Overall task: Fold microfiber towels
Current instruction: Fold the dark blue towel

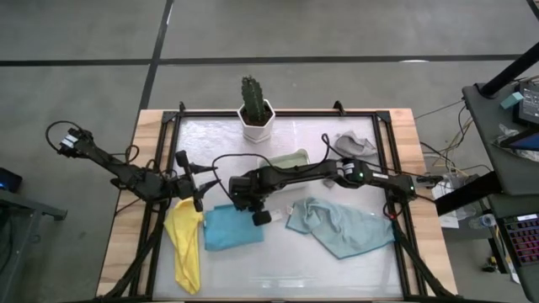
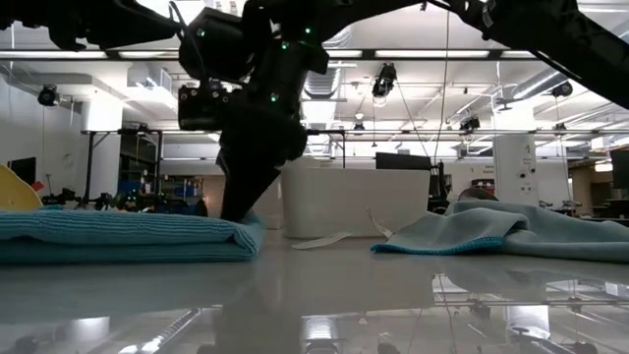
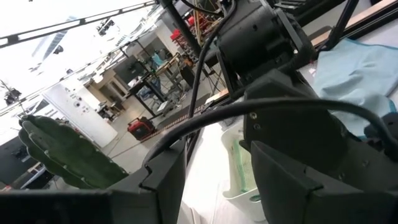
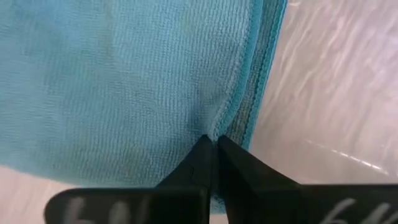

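Behind the bench (image 1: 278,269) we see a big bright room with lamps on the ceiling. On the bench we have our cloths to fold.

Our right end effector (image 1: 260,216) is down low, and its two dark fingers (image 4: 208,163) are pinched tight on the edge of the blue towel (image 1: 232,227). That towel lies right under it, and it already looks folded in layers, with a thick doubled edge in the low view. We think this one is nearly done, or getting one more fold.

Our left end effector (image 1: 195,198) waits just beside the right one, on the other side of the blue towel from the teal one. Its fingers (image 3: 161,177) stand apart and hold nothing.

The yellow towel (image 1: 185,244) lies close below the left end effector, touching the blue one. It is long and bunched, so it may not be folded yet.

The pale teal towel (image 1: 341,225) lies near the right end effector, on its far side from the yellow one. It is spread out and rumpled, not folded.

The olive green towel (image 1: 290,157) sits past the right arm, near a white pot with a cactus (image 1: 255,109). The grey towel (image 1: 354,145) is well apart, in a crumpled heap.

So we guess that most of the folding is still left.
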{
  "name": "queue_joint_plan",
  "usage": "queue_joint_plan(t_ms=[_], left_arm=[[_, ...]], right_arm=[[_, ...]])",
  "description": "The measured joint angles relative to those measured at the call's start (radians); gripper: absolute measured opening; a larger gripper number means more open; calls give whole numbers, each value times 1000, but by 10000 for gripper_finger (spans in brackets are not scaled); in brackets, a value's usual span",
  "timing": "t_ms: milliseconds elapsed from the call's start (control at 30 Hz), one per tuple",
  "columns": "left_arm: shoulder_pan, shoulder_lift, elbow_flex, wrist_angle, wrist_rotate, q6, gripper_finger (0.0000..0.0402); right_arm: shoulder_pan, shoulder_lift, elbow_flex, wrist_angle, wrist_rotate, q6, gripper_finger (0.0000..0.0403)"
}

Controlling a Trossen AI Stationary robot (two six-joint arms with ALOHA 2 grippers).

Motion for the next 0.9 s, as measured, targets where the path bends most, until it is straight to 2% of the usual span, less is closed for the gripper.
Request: queue_joint_plan(t_ms=[500, 900], left_arm=[[0, -1, 0, 0, -5, 0, 166], [0, -1, 0, 0, -15, 0, 166]], right_arm=[[16, -70, 38, -102, 2, 61, 9], [75, -73, 31, -171, 3, 222, 9]])
